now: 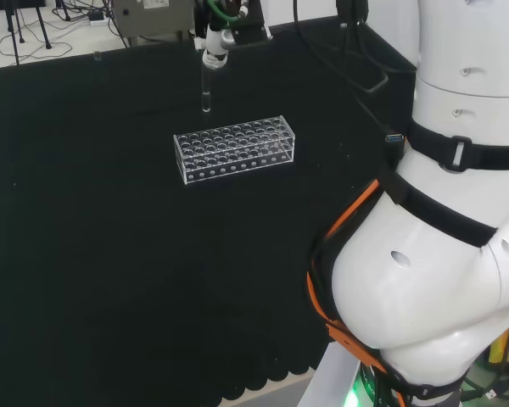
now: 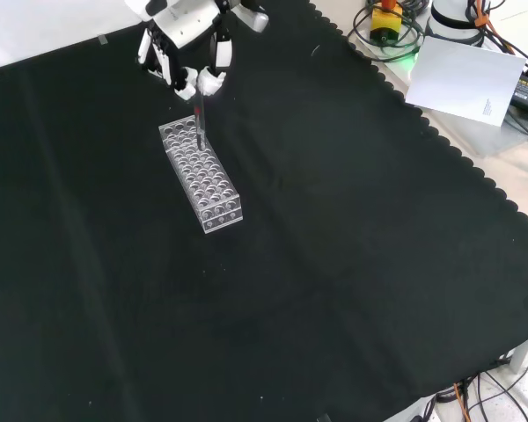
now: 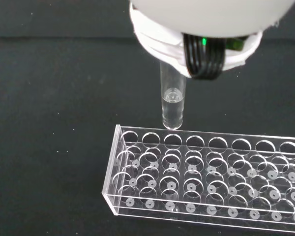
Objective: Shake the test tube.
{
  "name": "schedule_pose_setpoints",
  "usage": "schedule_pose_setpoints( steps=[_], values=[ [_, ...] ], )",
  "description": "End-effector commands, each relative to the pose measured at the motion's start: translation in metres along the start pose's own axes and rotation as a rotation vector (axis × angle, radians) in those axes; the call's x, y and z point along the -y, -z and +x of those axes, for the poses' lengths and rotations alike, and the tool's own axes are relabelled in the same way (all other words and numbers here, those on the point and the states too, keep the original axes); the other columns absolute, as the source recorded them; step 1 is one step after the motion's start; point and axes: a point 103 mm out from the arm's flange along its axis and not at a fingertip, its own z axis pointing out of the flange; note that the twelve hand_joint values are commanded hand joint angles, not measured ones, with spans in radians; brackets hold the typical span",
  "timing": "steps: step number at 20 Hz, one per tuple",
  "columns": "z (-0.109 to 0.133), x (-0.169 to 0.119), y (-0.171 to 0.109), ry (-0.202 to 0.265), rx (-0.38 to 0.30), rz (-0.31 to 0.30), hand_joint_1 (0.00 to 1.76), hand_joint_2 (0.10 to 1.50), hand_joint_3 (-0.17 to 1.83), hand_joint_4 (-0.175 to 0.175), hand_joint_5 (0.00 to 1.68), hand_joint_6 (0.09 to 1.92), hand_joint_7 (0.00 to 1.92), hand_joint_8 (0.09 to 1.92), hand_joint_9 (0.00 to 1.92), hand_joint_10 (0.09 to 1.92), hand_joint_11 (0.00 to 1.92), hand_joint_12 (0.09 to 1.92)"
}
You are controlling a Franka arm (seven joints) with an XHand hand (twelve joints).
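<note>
A clear test tube hangs upright from the hand, whose fingers are curled round its top. In the head view the test tube sits just behind and above the clear plastic rack, under the hand. The wrist view has the tube's rounded bottom just above the rack, close to its far row of holes. In the front view the tube stands over the rack's far end. The rack's holes look empty.
Black cloth covers the bench. Its scalloped edge runs along the right of the front view, with a sheet of paper and cables beyond it. The arm's white links stand at the right of the head view.
</note>
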Motion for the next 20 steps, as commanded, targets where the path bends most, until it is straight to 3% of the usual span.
schedule_pose_setpoints(
  steps=[1,10,20],
  values=[
    [0.001,0.009,0.009,0.003,-0.003,-0.008,1.43,0.58,0.71,-0.175,1.30,0.59,1.41,0.74,1.36,0.30,0.69,1.24],
    [0.022,0.021,0.012,0.029,-0.007,-0.007,1.43,0.58,0.72,-0.175,1.31,0.59,1.41,0.74,1.37,0.30,0.69,1.24],
    [0.086,0.021,0.029,0.136,-0.049,-0.032,1.43,0.58,0.72,-0.175,1.31,0.58,1.41,0.74,1.37,0.29,0.69,1.24]
  ],
)
